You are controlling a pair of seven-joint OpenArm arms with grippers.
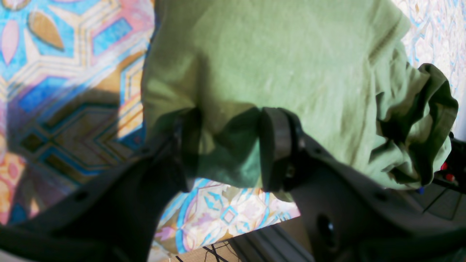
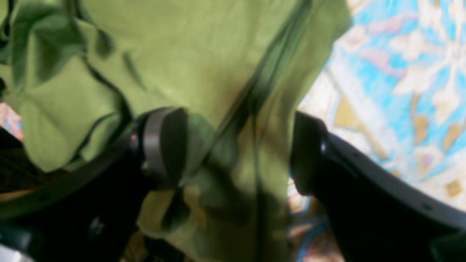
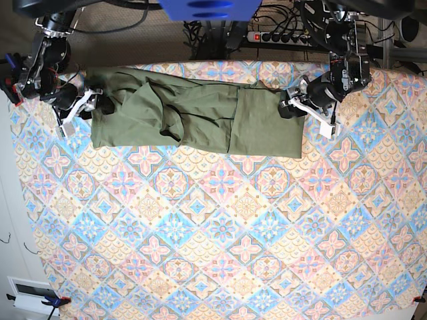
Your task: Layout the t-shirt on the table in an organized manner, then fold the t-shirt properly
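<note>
The olive-green t-shirt (image 3: 200, 113) lies stretched sideways across the far part of the table (image 3: 213, 233), rumpled at its left half. At the shirt's right edge my left gripper (image 3: 291, 105) stands with its jaws partly apart; in the left wrist view the left gripper (image 1: 229, 145) has the t-shirt (image 1: 273, 54) hem loose between its fingers. On the shirt's left end, my right gripper (image 3: 90, 107) is wide open. The right wrist view shows the right gripper (image 2: 238, 149) straddling a fold of the t-shirt (image 2: 182, 47) without pinching it.
A power strip (image 3: 280, 35) and cables lie beyond the table's far edge. A white box (image 3: 30, 293) sits off the near left corner. The patterned cloth (image 1: 72, 54) shows beside the shirt in both wrist views.
</note>
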